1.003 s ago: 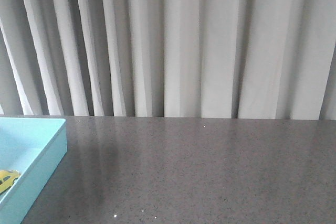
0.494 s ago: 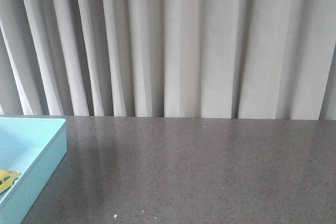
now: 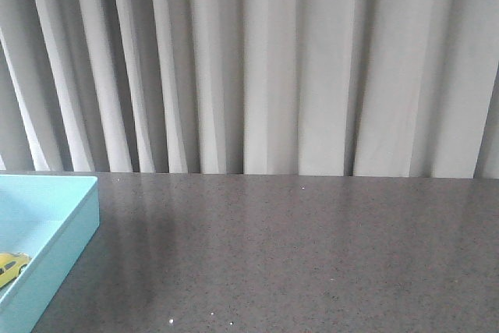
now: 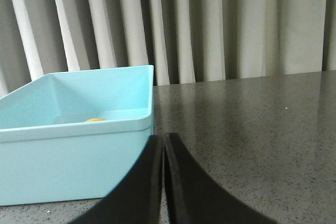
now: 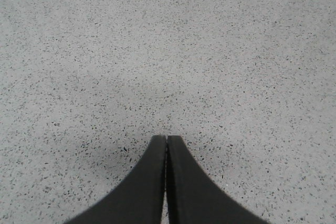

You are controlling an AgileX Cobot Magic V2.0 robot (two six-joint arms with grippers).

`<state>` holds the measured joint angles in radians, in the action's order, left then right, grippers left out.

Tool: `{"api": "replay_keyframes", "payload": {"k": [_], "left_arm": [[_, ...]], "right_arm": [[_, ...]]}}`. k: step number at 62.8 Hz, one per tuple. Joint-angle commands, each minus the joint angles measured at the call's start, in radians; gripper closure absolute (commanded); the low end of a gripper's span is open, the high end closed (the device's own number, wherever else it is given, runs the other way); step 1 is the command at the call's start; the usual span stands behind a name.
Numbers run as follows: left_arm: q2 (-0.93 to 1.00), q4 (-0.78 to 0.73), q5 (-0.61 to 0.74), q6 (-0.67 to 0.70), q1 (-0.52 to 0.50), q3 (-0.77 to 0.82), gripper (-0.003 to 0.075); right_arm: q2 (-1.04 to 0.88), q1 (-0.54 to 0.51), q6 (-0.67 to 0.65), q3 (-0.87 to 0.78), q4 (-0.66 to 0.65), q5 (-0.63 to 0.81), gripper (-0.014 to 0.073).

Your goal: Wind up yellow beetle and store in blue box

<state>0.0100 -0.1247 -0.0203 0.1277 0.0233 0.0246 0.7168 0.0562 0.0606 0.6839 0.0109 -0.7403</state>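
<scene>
Evidently the storing looks done: the yellow beetle (image 3: 11,266) lies inside the blue box (image 3: 74,228) at eight o'clock on the table (image 3: 312,255), while the left gripper (image 4: 164,142) and right gripper (image 5: 166,141) are pressed closed, empty.

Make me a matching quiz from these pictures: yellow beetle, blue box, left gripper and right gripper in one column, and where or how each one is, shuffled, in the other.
1. yellow beetle
2. blue box
3. left gripper
4. right gripper

A. shut, above bare speckled table
B. on the table's left side
C. shut, facing the box's wall
D. inside the box

Pairs: 1-D, 2-B, 3-C, 4-A
</scene>
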Motion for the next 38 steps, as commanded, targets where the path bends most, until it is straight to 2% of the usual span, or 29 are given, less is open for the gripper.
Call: {"api": "replay_keyframes", "payload": {"k": [1,38], "left_arm": [[0.017,-0.002,0.075,0.011,0.000,-0.008,0.0725],[0.017,-0.002,0.075,0.011,0.000,-0.008,0.0725]], "right_arm": [[-0.003,-0.001,0.002,0.025,0.000,0.054,0.0601],[-0.025,0.010,0.003,0.016,0.003,0.059,0.0601]]}}
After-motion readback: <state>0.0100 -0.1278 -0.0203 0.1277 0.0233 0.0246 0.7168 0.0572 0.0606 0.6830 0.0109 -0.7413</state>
